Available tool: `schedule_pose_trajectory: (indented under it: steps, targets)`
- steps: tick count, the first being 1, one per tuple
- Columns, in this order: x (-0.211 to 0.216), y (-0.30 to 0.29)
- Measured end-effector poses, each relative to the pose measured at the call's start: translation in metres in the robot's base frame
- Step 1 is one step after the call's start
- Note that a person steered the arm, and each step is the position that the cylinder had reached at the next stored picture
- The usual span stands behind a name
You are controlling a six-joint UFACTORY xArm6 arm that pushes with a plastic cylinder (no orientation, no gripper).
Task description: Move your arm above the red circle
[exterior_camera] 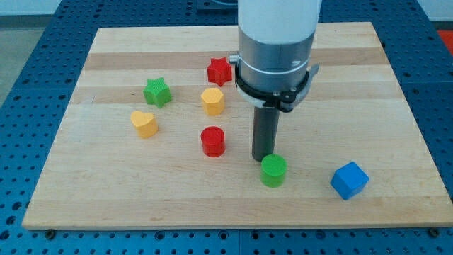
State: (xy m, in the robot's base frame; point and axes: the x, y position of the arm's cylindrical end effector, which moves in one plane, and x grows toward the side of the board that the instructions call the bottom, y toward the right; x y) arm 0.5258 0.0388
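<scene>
Red circle (pixel 212 141) sits mid-board, just left of my tip (pixel 262 157); tip touching green circle (pixel 273 171); no pincer on rig, bare rod only; I judge block light, rigid, slides easily; push low on side wall

Place: we take this for a lab bench | evidence: blue perforated metal table (pixel 28 42) under pale wooden board (pixel 141 42) | white-and-grey robot arm (pixel 277 35)
</scene>
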Motion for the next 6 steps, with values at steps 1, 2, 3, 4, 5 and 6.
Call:
schedule_pose_trajectory:
  steps: [1, 2, 3, 4, 5, 6]
  targets:
    - [0.008, 0.000]
    - [0.002, -0.007]
    - [-0.045, -0.007]
    - [-0.051, -0.010]
    - [-0.067, -0.061]
    - [-0.070, -0.078]
